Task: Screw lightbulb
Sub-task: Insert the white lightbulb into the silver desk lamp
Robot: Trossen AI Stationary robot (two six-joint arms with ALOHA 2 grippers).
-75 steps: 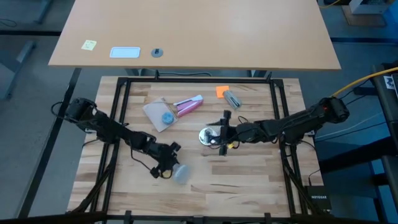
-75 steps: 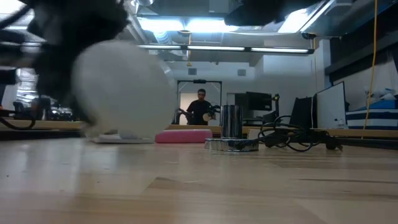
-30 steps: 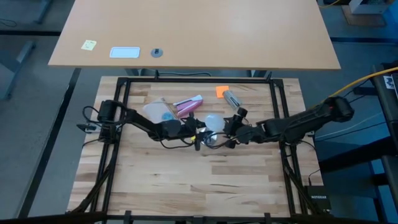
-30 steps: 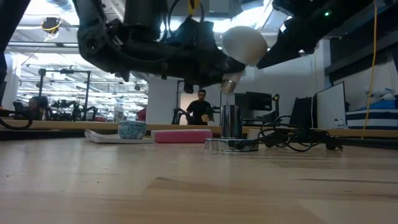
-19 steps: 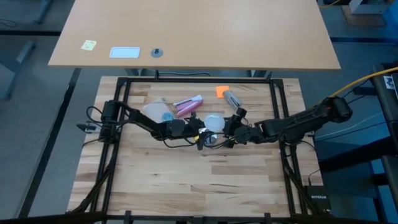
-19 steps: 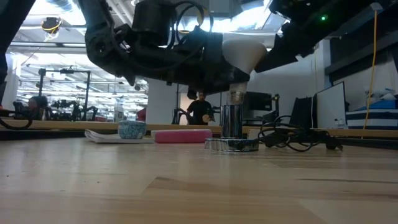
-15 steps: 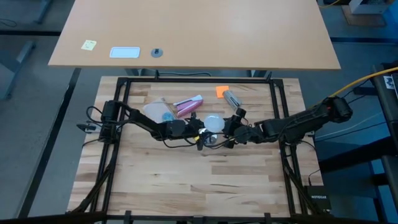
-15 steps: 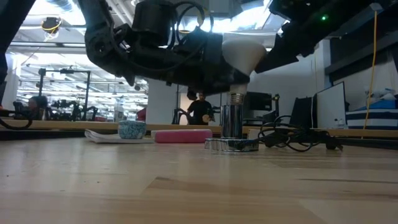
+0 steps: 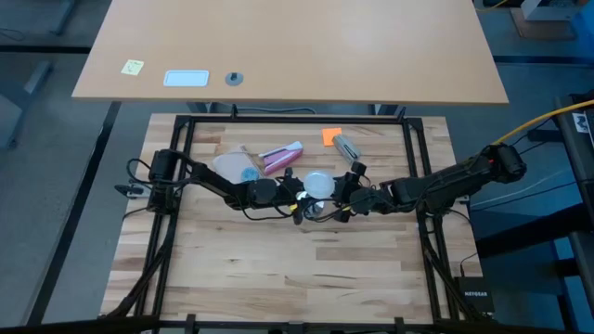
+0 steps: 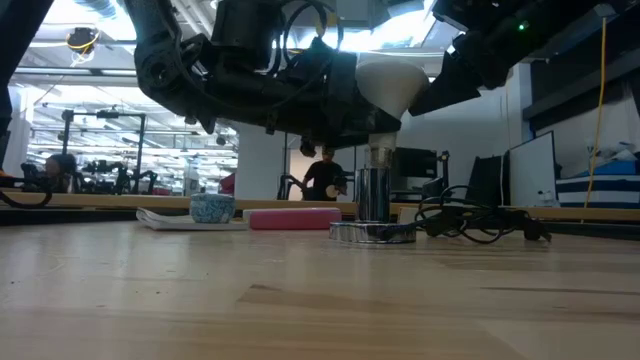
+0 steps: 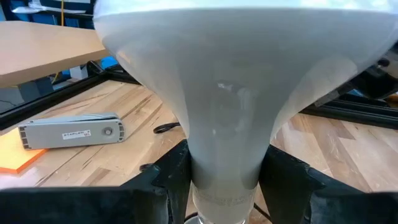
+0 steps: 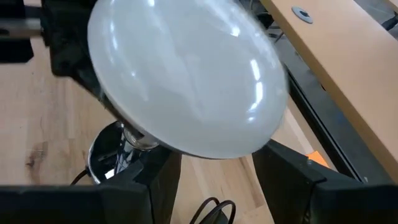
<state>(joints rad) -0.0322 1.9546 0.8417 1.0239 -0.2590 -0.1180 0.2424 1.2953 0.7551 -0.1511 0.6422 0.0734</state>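
My left gripper (image 11: pixel 227 180) is clamped on the neck of the lightbulb (image 9: pixel 319 184), holding it upright with its screw base at the silvery socket (image 10: pixel 372 210) mid-table, while my right gripper (image 12: pixel 214 168), fingers partly open, flanks the globe.

My grippers meet over a wooden table (image 9: pixel 306 269). Under them stands a silvery socket (image 10: pixel 372 215); beyond lie a pink tube (image 9: pixel 281 156), an orange note (image 9: pixel 331 136) and a grey tool (image 9: pixel 346 147).
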